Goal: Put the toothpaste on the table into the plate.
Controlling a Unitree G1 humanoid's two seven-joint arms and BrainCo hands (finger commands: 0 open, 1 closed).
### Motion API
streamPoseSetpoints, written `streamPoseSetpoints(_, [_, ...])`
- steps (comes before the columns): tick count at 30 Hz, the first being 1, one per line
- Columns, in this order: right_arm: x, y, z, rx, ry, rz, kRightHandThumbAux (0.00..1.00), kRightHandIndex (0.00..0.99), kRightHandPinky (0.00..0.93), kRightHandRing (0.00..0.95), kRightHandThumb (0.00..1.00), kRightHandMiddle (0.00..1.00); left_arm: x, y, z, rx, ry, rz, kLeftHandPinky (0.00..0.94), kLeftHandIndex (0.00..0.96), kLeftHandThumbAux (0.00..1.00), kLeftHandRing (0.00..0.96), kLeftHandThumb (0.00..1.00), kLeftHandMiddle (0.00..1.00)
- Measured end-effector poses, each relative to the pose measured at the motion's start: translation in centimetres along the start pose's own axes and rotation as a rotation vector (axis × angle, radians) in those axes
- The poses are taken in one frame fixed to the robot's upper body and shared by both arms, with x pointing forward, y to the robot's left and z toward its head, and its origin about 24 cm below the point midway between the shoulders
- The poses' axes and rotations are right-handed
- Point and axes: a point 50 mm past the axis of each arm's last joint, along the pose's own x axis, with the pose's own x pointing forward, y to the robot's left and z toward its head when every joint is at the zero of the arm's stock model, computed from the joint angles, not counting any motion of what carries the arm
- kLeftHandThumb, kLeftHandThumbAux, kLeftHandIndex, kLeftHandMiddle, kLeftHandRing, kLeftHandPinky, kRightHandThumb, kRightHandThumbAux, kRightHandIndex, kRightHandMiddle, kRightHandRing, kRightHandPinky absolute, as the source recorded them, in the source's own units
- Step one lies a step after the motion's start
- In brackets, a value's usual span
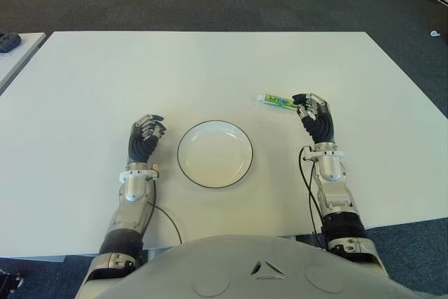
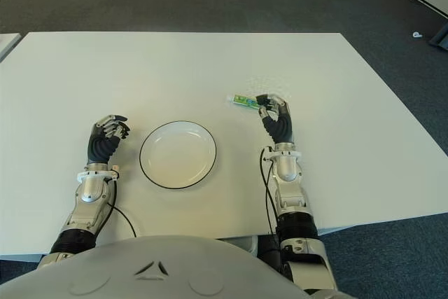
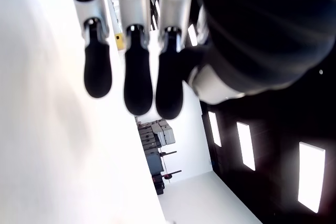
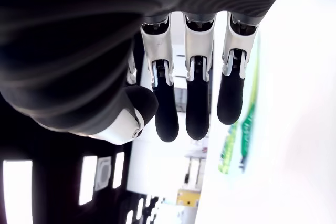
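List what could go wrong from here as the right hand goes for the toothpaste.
1. The toothpaste lies flat on the table, and the right hand is only at one end with its fingers not closed on it. A grasp so near the end could let the tube tip or slip.
2. The fingers may push the tube farther from the plate.
3. The left hand shows just left of the plate; a wide carry could bump it.

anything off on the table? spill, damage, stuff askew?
Nothing stands out. The plate sits empty and intact, the toothpaste lies flat on the table at the right hand, ungrasped. The left hand shows left of the plate.
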Motion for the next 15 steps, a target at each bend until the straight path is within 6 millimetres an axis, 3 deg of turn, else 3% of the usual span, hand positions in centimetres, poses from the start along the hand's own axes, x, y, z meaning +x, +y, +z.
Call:
streamPoseSetpoints(4, [0.7,0.0,0.9,-0.050,-0.051,0.054,0.727,0.404,0.272,0.297,0.690,0.308,0.0,0.0,0.0,-0.003,0.001,0.002,0.580,0.429,0.717,0.596,0.703,0.583])
streamPoseSetpoints(6, [1.1,0.1,1.2,-0.083,-0.068,0.077,0.667,0.270,0.221,0.249,0.567,0.263,0.0,0.0,0.0,-0.004,0.001,0.002,0.569,0.429,0.717,0.593,0.703,0.583])
streamPoseSetpoints(8, [1.6,0.1,1.4,-0.141,-0.085,0.104,0.630,0.210,0.183,0.216,0.526,0.233,0.0,-0.1,0.0,-0.005,0.001,0.002,0.568,0.429,0.717,0.592,0.703,0.584])
streamPoseSetpoints(15, [4.6,-0.6,1.6,-0.292,-0.100,0.140,0.530,0.093,0.091,0.123,0.481,0.137,0.0,-0.1,0.0,-0.007,0.003,0.004,0.572,0.429,0.717,0.592,0.703,0.584])
